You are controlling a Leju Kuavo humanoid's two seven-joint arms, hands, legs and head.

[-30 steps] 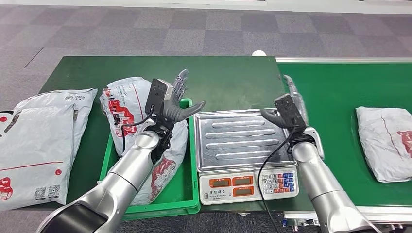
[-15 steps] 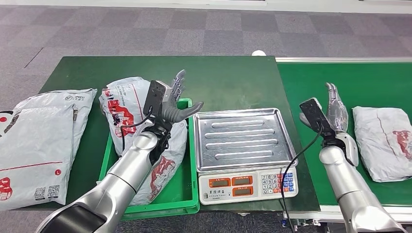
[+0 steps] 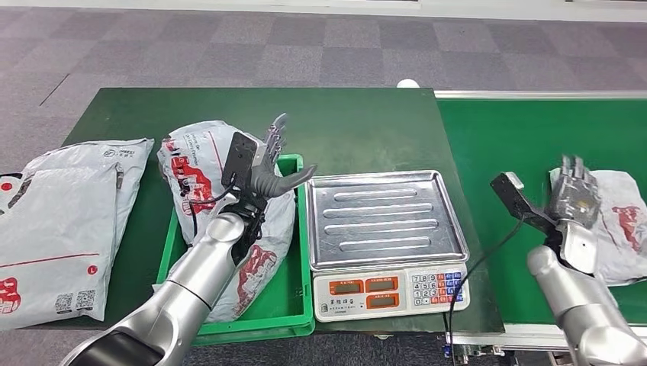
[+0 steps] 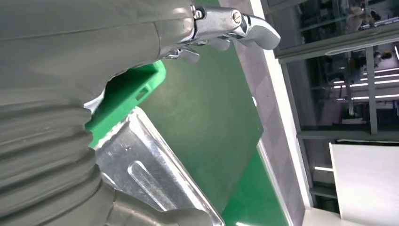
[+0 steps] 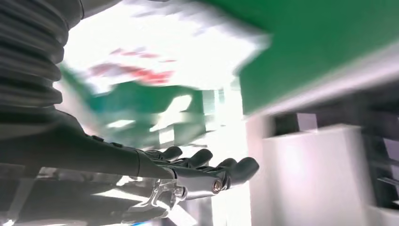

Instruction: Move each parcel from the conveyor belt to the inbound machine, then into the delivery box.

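Head view shows the right hand (image 3: 574, 200), fingers spread and empty, at the left edge of the parcel (image 3: 619, 217), which lies lengthwise away from the robot on the conveyor belt (image 3: 526, 137).

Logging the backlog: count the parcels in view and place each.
5: one parcel on the conveyor belt, two in the green bin, two overlapping at the table's left end. Others may be hidden.

The left hand (image 3: 268, 164) is raised, fingers spread apart and pointing forward, thumb stuck out to the side, holding nothing. Its silver arm rises from the lower left. The right hand (image 3: 574, 198) is extended forward with fingers apart, empty, its forearm coming in from the lower right.
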